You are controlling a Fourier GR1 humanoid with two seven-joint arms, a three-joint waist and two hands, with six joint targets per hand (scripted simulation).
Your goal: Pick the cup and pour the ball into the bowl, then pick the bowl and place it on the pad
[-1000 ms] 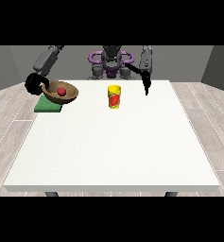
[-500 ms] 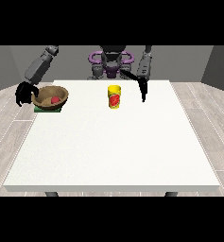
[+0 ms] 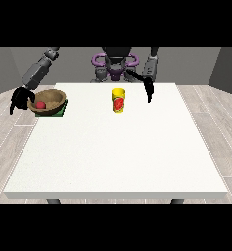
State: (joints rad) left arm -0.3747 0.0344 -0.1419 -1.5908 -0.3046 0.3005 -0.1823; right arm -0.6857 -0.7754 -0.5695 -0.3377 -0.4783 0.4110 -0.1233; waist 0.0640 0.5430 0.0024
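Brown and wood-toned, the bowl [image 3: 50,101] sits at the upper left of the frame, at the left edge of the white surface [image 3: 118,147], resting on the green pad [image 3: 57,112], of which only a strip shows below and to the right of the bowl. The bowl appears slightly tilted, with its opening facing toward the viewer. Inside the bowl lies the red ball [image 3: 40,105], near its left inner wall. The yellow cup [image 3: 118,100] with a red marking stands upright in the upper centre of the frame, well apart from the bowl and to its right, with nothing gripping it. The hand at the view's left [image 3: 18,99] hangs just beside the bowl's left rim, past the edge of the surface; its fingers hang spread and slightly bent and hold nothing, and whether they touch the rim cannot be determined from this view. The grey arm [image 3: 39,71] above it slopes up toward the robot's torso [image 3: 115,66] at the top centre of the frame. The hand at the view's right [image 3: 148,89] hangs above the far part of the surface, to the right of the cup and apart from it, fingers pointing downward, straight and relaxed, holding nothing. Grey plank floor [image 3: 210,117] surrounds the surface on both sides.
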